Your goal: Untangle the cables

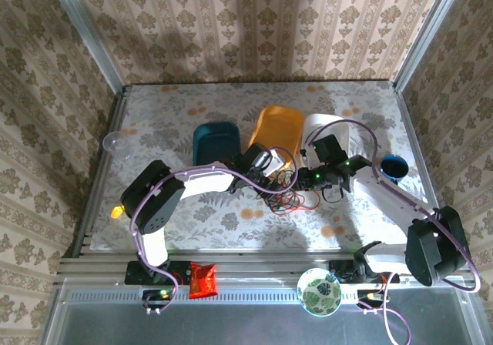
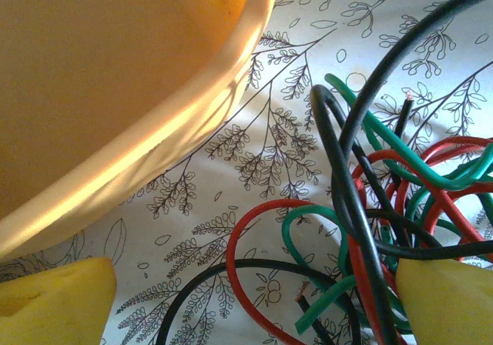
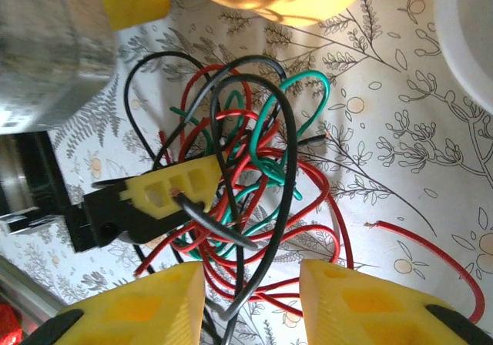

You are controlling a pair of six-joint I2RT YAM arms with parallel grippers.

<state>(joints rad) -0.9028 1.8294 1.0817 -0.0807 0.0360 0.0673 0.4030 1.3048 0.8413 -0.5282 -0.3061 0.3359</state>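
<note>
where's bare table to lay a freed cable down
Bare cloth: the far strip of table behind the teal bin, orange bin and white bin; the patch between clear cup and teal bin; the strip between the cables and the near edge. Crowded: before the orange bin, where left end effector and right end effector straddle them.

Left arm (image 1: 204,182): white tube, fat black joints, orange light (image 1: 117,212)
Right arm (image 1: 393,195): white tube, black joints, green light (image 1: 316,177)
Cords (image 1: 354,122): thick, lilac-purple, along each arm
Right gripper (image 3: 250,272): chunky yellow plastic fingers (image 3: 146,310)
</note>
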